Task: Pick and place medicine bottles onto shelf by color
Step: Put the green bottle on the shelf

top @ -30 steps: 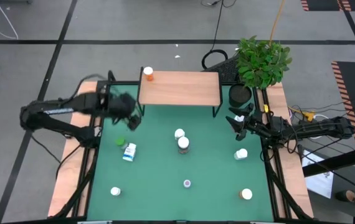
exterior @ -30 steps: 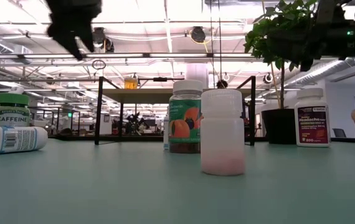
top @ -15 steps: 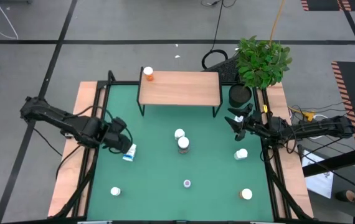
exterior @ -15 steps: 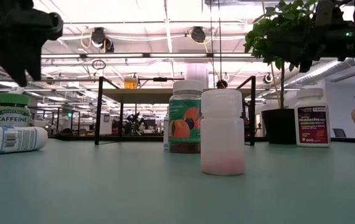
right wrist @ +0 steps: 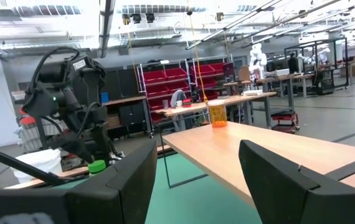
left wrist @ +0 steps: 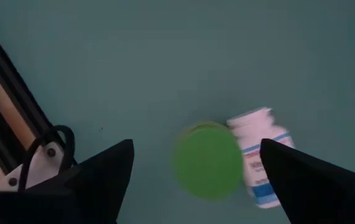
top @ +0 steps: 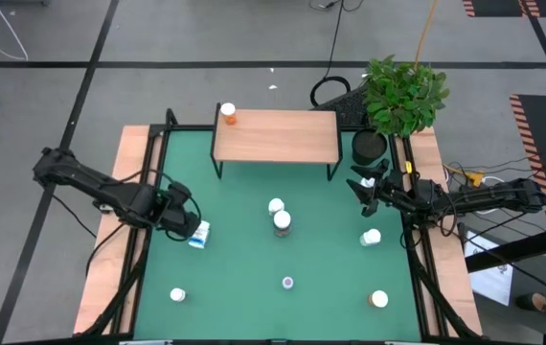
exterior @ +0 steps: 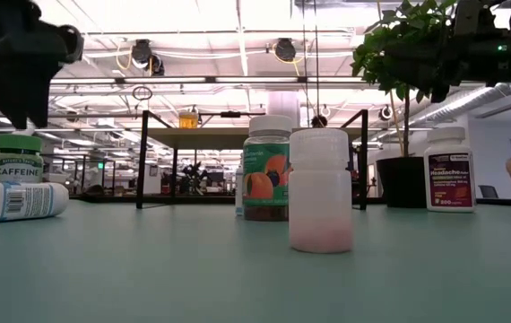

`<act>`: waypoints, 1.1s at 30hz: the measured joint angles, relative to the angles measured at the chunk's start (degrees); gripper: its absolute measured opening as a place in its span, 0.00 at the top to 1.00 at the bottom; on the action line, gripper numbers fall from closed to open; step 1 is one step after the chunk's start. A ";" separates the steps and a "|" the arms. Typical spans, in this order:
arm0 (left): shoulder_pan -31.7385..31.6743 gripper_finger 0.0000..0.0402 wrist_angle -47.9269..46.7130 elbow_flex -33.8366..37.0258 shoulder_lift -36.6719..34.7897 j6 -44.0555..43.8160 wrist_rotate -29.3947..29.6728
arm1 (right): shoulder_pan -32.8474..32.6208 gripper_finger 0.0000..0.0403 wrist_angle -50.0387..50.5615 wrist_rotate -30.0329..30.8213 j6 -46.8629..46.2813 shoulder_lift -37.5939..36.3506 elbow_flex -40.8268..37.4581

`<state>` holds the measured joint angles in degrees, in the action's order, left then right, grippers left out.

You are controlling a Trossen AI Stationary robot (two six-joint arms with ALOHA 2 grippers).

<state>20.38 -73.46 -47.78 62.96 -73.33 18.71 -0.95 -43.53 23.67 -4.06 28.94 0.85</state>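
My left gripper [top: 179,216] is open and hovers just above a green-capped bottle labelled CAFFEINE [exterior: 17,160] that stands upright on the green mat at the left. In the left wrist view its two fingers stand on either side of the green cap [left wrist: 207,160] without touching it. A white bottle with a blue label [top: 199,233] lies on its side right beside the green-capped one. An orange bottle [top: 227,115] stands on the far left corner of the wooden shelf [top: 278,136]. My right gripper [top: 361,189] is open and empty, held above the mat's right side.
Several white-capped bottles stand about the mat: two at the middle [top: 279,215], one at the right [top: 371,237], and others near the front edge [top: 177,295] [top: 379,299]. A potted plant [top: 402,96] stands at the far right, next to the shelf.
My left gripper has gone from beside the shelf's left leg toward the table's near left and down. It now hangs over the green-capped bottle and hides it in the high view. The bottles have not moved.
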 joint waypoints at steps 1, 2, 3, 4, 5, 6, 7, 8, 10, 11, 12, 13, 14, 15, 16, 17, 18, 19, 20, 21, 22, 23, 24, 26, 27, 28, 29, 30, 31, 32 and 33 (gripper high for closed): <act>0.00 0.16 0.33 0.72 0.48 -0.15 -0.24 | 0.00 0.44 -0.01 0.01 0.07 0.00 -0.01; 0.00 0.18 0.67 1.44 0.93 -0.38 -0.82 | 0.00 0.44 -0.06 0.01 0.13 -0.01 -0.01; 0.00 0.20 0.66 2.05 1.26 -0.76 -1.57 | 0.00 0.44 -0.09 0.01 0.19 -0.01 0.00; 0.00 0.22 0.60 2.52 1.49 -0.95 -2.24 | 0.00 0.44 -0.15 0.00 0.21 0.00 -0.01; 0.00 0.24 0.53 2.89 1.60 -1.12 -2.92 | 0.00 0.44 -0.43 0.01 0.22 0.00 -0.01; 0.00 0.25 0.59 3.11 1.63 -1.35 -3.28 | 0.00 0.44 -0.65 -0.01 0.23 0.00 -0.01; 0.00 0.27 0.63 3.16 1.63 -1.46 -3.43 | 0.00 0.44 -0.86 0.01 0.25 0.00 0.00; 0.00 0.28 0.80 3.18 1.59 -1.43 -3.47 | 0.00 0.44 -0.99 0.01 0.27 -0.02 -0.01; 0.00 0.30 1.32 3.18 1.59 -0.73 -3.53 | 0.00 0.44 -1.22 0.01 0.44 0.00 0.01; 0.00 0.32 1.59 3.18 1.59 -0.46 -3.58 | 0.00 0.44 -1.27 0.00 0.44 0.00 0.01; 0.00 0.33 1.67 3.18 1.59 -0.18 -3.67 | 0.00 0.44 -1.29 0.01 0.44 -0.02 -0.01; 0.00 0.34 1.69 3.18 1.59 0.09 -3.83 | 0.00 0.44 -1.29 0.01 0.44 -0.02 0.00; 0.00 0.36 1.78 3.18 1.59 0.20 -4.17 | 0.00 0.44 -1.29 0.01 0.44 0.00 0.00; 0.00 0.37 1.80 3.18 1.59 0.29 -4.43 | 0.00 0.44 -1.29 0.01 0.44 0.00 0.00; -0.02 0.39 1.78 3.18 1.59 0.29 -4.83 | 0.00 0.44 -1.29 0.01 0.44 0.00 0.00; 0.00 0.41 1.78 3.18 1.59 0.21 -5.11 | 0.00 0.44 -1.29 0.01 0.44 0.00 -0.01; 0.00 0.42 1.78 3.18 1.59 0.12 -5.19 | 0.00 0.44 -1.29 0.01 0.44 0.00 0.00; 0.00 0.44 1.80 3.18 1.57 0.10 -5.25 | 0.00 0.44 -1.29 0.01 0.44 0.00 -0.01; -0.01 0.45 1.82 3.18 1.57 0.10 -5.40 | 0.00 0.44 -1.29 0.01 0.44 0.00 0.00; -0.02 0.47 1.85 3.16 1.56 0.10 -5.49 | 0.00 0.44 -1.29 0.01 0.44 0.00 -0.01; -0.02 0.48 1.89 3.16 1.55 0.10 -5.52 | 0.00 0.44 -1.29 0.01 0.44 0.00 -0.01; -0.02 0.49 1.97 3.16 1.55 0.10 -5.52 | 0.00 0.44 -1.29 0.00 0.44 0.00 -0.01; -0.02 0.49 2.00 3.16 1.55 0.10 -5.54 | 0.00 0.44 -1.29 -0.01 0.44 0.00 -0.01; -0.02 0.49 2.02 3.16 1.55 0.09 -5.54 | 0.00 0.44 -1.29 -0.01 0.44 0.00 0.00; -0.02 0.49 2.03 3.16 1.55 0.08 -5.56 | 0.00 0.44 -1.29 0.01 0.44 0.00 0.00; -0.06 0.48 2.07 3.16 1.55 0.08 -5.58 | 0.00 0.44 -1.29 0.00 0.44 0.00 -0.01; -0.20 0.47 2.11 3.16 1.55 0.09 -5.60 | 0.00 0.44 -1.29 0.01 0.44 0.00 -0.01; -0.42 0.47 2.17 3.16 1.55 0.14 -5.62 | 0.01 0.44 -1.29 0.01 0.44 0.00 0.01; -0.76 0.47 2.22 3.16 1.55 0.34 -5.70 | 0.00 0.44 -1.28 0.01 0.44 0.00 -0.01; -1.14 0.47 2.23 3.13 1.53 0.68 -5.84 | 0.00 0.44 -1.29 0.01 0.44 0.00 0.01; -1.60 0.47 2.18 2.98 1.52 0.95 -5.95 | 0.00 0.44 -1.29 0.01 0.44 0.00 0.00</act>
<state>18.78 -71.28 -44.80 64.49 -72.37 12.76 -0.95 -44.82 23.67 -3.62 28.95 0.86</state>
